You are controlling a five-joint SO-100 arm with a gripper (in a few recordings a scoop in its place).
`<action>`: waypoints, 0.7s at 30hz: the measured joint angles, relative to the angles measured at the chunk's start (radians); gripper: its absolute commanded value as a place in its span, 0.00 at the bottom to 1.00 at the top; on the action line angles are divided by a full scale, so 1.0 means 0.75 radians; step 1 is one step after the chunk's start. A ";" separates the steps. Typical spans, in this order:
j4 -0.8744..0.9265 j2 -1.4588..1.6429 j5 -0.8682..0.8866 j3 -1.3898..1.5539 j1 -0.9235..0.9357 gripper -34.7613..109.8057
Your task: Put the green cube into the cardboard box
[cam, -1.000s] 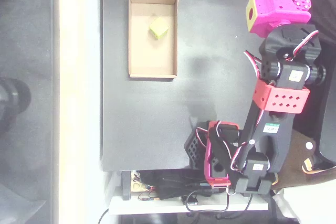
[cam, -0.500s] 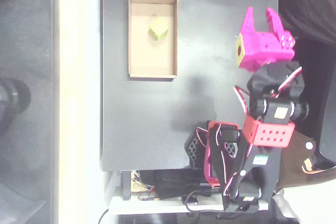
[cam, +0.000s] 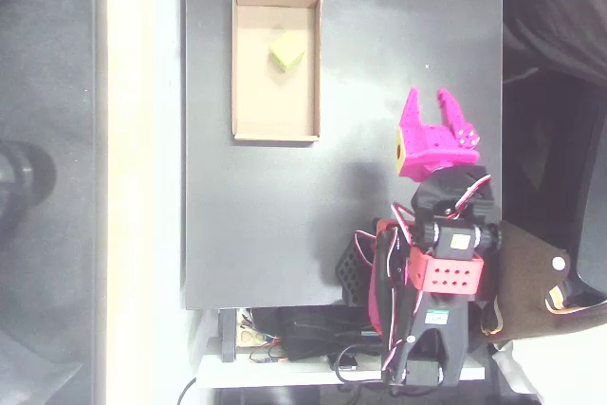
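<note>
1. In the overhead view, the cardboard box (cam: 276, 65) lies flat on the dark counter (cam: 256, 225), toward the upper left part of the surface, its long sides running up and down the picture.
2. The green cube (cam: 287, 51) sits inside the cardboard box, on its floor, in the upper half and a little right of the middle, apart from all four walls.
3. The cube is turned at an angle to the walls, so its corners point roughly toward the sides of the box.
4. The magenta end effector (cam: 428, 98) is well apart from the box, over the right part of the counter, roughly level with the box's lower end.
5. Its two fingers point toward the top of the picture with a clear gap between them, so it is released and holds nothing.
6. Below it, the arm (cam: 444, 263) is folded back on itself, with black and red segments and loose wires near the counter's lower right edge.
</note>
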 measured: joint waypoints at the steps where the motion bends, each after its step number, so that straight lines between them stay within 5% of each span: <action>1: 0.000 0.022 0.000 0.039 0.000 0.32; 21: 0.006 0.184 0.000 0.489 -0.002 0.26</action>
